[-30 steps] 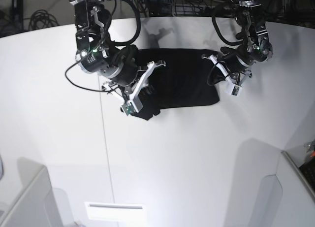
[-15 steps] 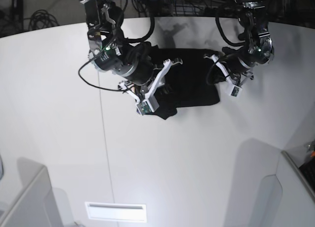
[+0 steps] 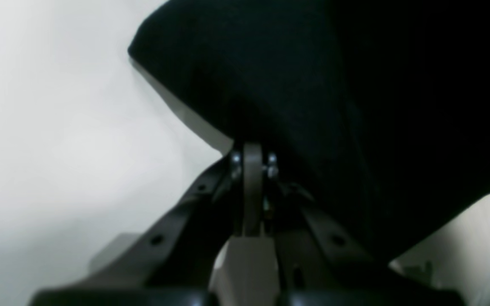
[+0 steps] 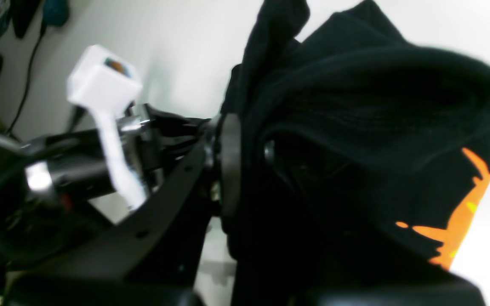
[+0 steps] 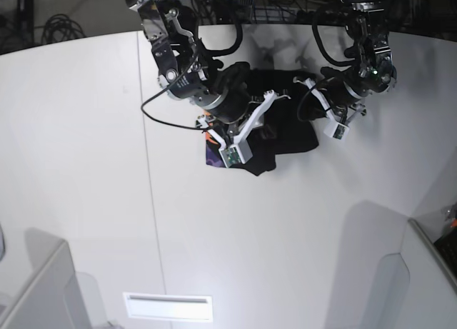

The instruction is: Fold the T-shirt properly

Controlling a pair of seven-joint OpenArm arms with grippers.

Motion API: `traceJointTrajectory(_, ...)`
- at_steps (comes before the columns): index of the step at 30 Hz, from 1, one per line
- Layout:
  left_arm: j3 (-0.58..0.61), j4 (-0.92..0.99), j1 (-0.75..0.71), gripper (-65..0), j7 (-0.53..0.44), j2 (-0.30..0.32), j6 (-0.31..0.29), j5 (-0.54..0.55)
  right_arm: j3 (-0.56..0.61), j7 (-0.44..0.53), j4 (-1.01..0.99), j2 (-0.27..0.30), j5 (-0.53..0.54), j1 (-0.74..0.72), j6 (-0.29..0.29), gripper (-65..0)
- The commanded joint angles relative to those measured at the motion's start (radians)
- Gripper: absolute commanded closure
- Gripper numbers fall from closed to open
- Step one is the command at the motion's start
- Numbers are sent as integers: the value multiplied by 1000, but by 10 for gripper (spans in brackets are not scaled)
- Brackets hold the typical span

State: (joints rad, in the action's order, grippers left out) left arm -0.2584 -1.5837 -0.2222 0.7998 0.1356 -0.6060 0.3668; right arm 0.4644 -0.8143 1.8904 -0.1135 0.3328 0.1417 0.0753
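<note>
On the white tabletop, the T-shirt lies half-folded. The right claw grips a raised fold; the left claw pinches the opposite edge. Best carry the fold across level, aligning the edges.

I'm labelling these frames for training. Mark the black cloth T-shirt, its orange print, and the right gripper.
black cloth T-shirt (image 5: 294, 133): base view, plain flat part on the table.
orange print (image 4: 462, 221): right wrist view, on the lifted fold's underside.
right gripper (image 4: 245, 157): right wrist view, shut on the cloth.
</note>
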Motion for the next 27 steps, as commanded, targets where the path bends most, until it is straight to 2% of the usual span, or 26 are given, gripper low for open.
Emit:
traceJointTrajectory(1,1,-2,-12,0,51,3,5,-38,3,39,2,-12,9,-23,1,0)
traceJointTrajectory(10,-38,-71,-13,0,56,3,5,-38,10,88,-58,-12,9,-32,-6,0)
traceJointTrajectory(16,-46,-67,-13,0,56,3,5,-38,102,82,-59,-8,9,-78,1,0)
traceJointTrajectory(27,-48,-71,-23,0,56,3,5,-38,109,102,-133,-12,9,-95,1,0)
